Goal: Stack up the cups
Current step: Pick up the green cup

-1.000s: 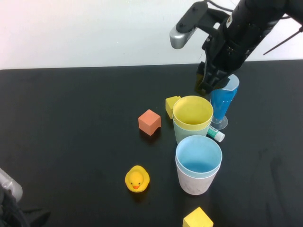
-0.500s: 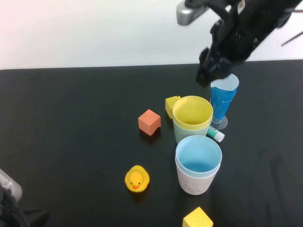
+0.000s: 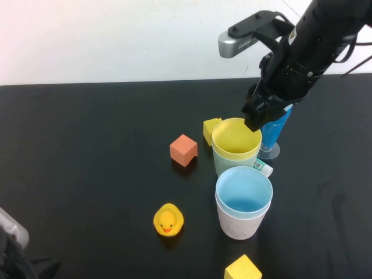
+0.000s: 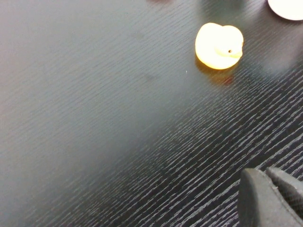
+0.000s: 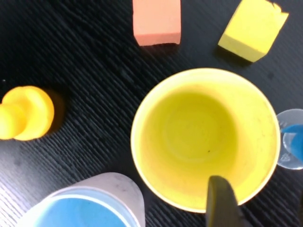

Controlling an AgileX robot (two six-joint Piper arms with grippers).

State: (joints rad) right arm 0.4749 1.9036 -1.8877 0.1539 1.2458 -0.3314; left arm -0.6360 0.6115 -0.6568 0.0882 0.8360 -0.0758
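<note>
Yellow-in-green cup pair: grip point

Right gripper [image 3: 254, 123] open over yellow cup [image 3: 236, 138] rim; light, stiff plastic—pinch wall. Left gripper [image 4: 270, 198] parked, closed.

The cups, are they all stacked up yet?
Not yet. The yellow cup sits inside the green cup, and the blue cup inside the pink cup, so two pairs. The open right gripper is over the yellow cup's rim, holding nothing. The left gripper waits shut near the table's front corner. Joining the pairs is left.
</note>
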